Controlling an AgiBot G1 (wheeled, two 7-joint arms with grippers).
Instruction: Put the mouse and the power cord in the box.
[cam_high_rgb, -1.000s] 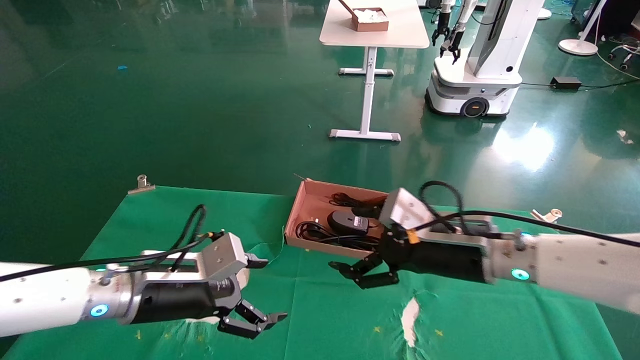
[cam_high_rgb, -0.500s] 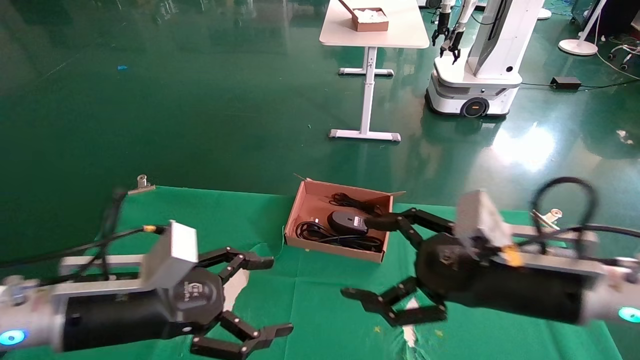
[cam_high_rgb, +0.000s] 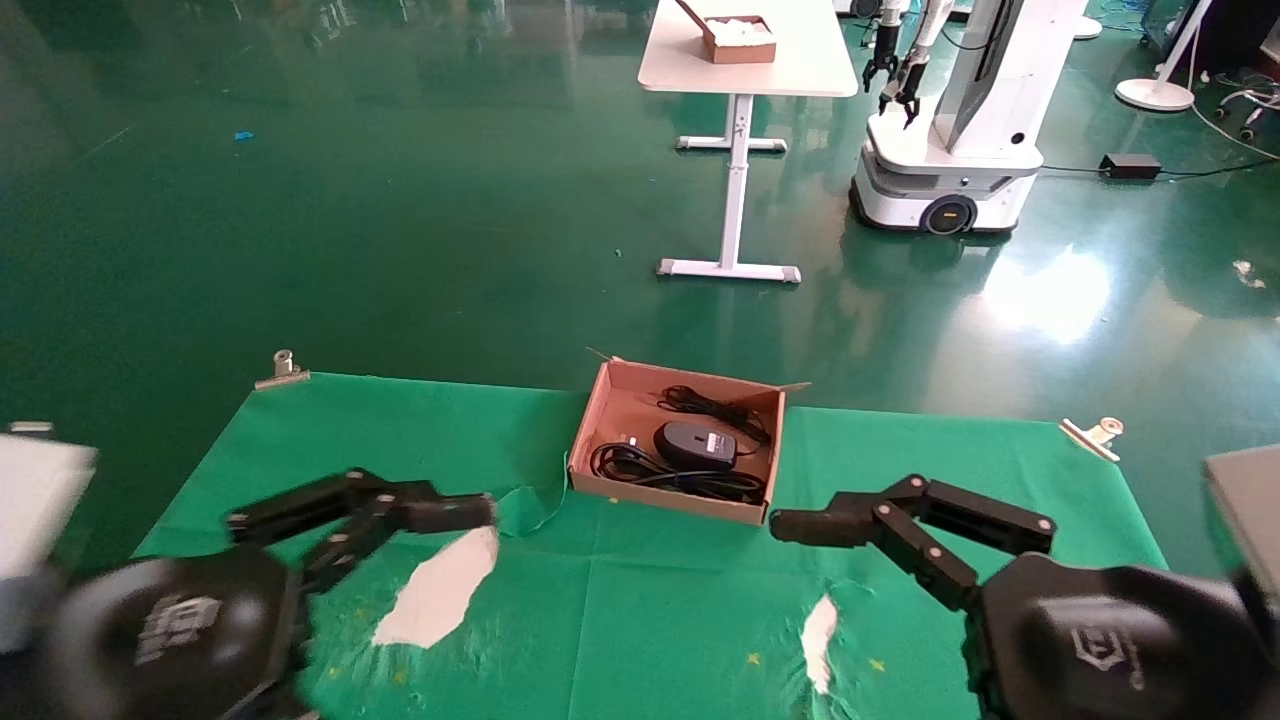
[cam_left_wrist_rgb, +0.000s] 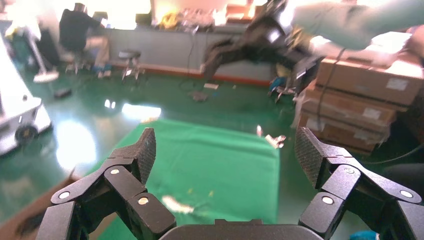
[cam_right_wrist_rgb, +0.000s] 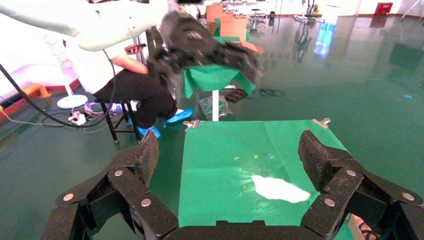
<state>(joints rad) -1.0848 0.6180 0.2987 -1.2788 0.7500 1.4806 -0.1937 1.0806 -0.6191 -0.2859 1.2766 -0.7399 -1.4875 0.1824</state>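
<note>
I count one box (cam_high_rgb: 600, 425), one mouse (cam_high_rgb: 693, 443) and one power cord (cam_high_rgb: 640, 466) — all at the centre of the head view, on the green cloth (cam_high_rgb: 660, 610) covering my counter. The mouse lies label-up in the middle of the box; the cord's loops lie along the box's near side, just below the mouse. At lower left my left gripper (cam_left_wrist_rgb: 225, 155) hangs over the cloth with its fingers spread wide, holding nothing. At lower right my right gripper (cam_right_wrist_rgb: 227, 152) is the same — fingers wide apart, empty, its upper finger pointing toward the box's near right corner without touching it.
</note>
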